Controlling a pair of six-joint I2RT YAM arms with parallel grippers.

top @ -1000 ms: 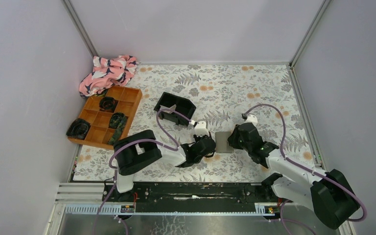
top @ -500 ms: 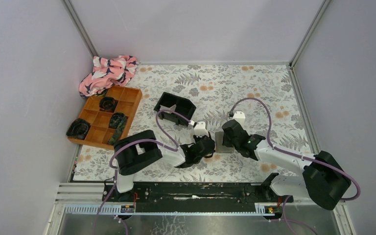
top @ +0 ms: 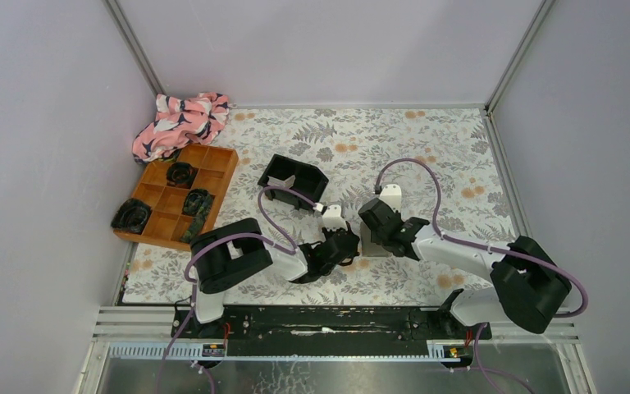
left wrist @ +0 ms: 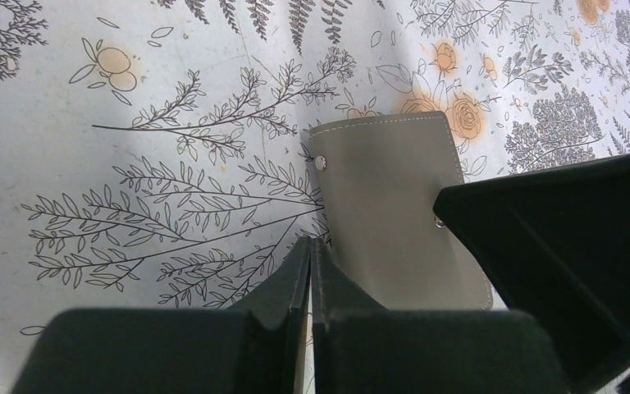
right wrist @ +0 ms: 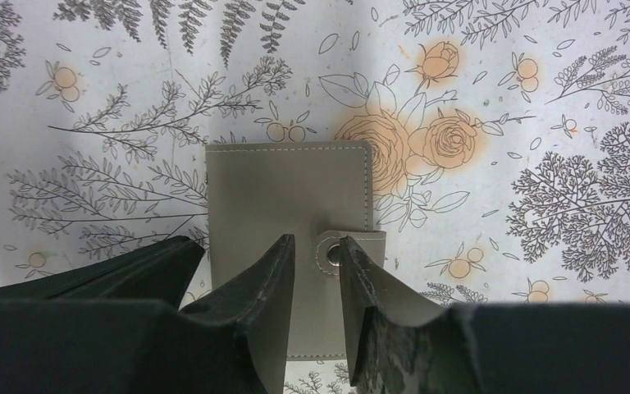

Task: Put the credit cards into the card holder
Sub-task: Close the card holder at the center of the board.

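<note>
The card holder (top: pixel 375 247) lies closed and flat on the floral mat, a grey-taupe wallet with a snap tab (right wrist: pixel 328 250). My right gripper (right wrist: pixel 317 246) hangs just above it, open, one jaw on each side of the snap. In the top view it (top: pixel 372 230) covers the holder's far half. My left gripper (left wrist: pixel 310 244) is shut with nothing in it, its tip at the holder's (left wrist: pixel 394 205) left edge. A pale sliver (top: pixel 288 181) inside the black tray could be one of the credit cards. I cannot tell for sure.
The black square tray (top: pixel 303 173) sits behind the left gripper. An orange compartment tray (top: pixel 216 163) holding dark items stands at the left. A pink patterned cloth (top: pixel 180 121) lies in the back left corner. Grey walls enclose the mat.
The right arm swung left and brought its gripper over the card holder, with its jaws a little wider apart. The left arm and the holder stayed put.
</note>
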